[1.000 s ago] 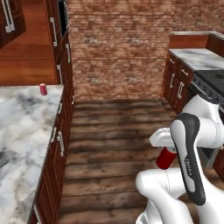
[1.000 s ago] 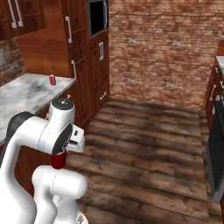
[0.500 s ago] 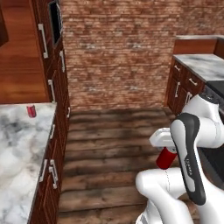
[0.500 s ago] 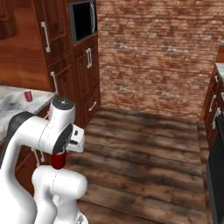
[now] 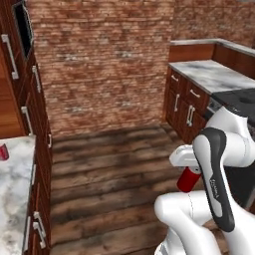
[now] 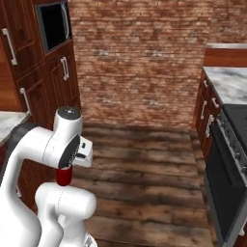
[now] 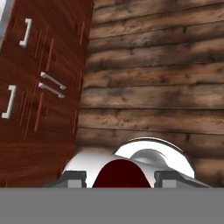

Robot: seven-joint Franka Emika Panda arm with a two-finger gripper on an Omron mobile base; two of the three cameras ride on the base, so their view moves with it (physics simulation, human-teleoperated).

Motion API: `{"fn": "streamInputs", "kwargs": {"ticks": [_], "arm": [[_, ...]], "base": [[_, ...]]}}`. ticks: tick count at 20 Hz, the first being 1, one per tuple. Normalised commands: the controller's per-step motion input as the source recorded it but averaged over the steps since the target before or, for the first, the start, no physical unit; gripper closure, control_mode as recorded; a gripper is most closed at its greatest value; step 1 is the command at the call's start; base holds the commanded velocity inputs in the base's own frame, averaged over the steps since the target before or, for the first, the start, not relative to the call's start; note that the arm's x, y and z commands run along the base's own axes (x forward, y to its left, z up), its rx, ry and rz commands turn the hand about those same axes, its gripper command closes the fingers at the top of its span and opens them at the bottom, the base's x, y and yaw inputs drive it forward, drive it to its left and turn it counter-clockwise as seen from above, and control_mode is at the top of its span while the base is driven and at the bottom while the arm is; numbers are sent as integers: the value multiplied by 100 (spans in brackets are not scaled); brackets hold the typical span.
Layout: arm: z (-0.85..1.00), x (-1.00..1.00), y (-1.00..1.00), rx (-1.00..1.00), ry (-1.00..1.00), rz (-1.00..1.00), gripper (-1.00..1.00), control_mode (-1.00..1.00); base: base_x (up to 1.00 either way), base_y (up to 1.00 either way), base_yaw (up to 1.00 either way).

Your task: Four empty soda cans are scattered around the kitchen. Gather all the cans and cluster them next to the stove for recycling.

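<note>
End effector [image 7: 119, 175] clamped on smooth red cylindrical soda can [image 5: 189, 179] above plank floor [image 5: 114, 169].

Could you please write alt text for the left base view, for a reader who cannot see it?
A white robot arm carries a red can in its claw over a wood floor, facing a brick wall. Another red can stands on the marble counter at left; the stove is at right.

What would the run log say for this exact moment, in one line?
carrying | gripper shut on red soda can | can held above wood floor | stove on right | another can on left counter
</note>
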Motion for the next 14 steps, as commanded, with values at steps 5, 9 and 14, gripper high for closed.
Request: {"fn": "streamInputs", "kwargs": {"ticks": [5, 9, 14], "arm": [[0, 0, 0, 0, 0, 0, 100, 100], [0, 0, 0, 0, 0, 0, 100, 100], [0, 0, 0, 0, 0, 0, 100, 100]], "base": [[0, -8, -47], [5, -5, -44], [16, 0, -41]]}}
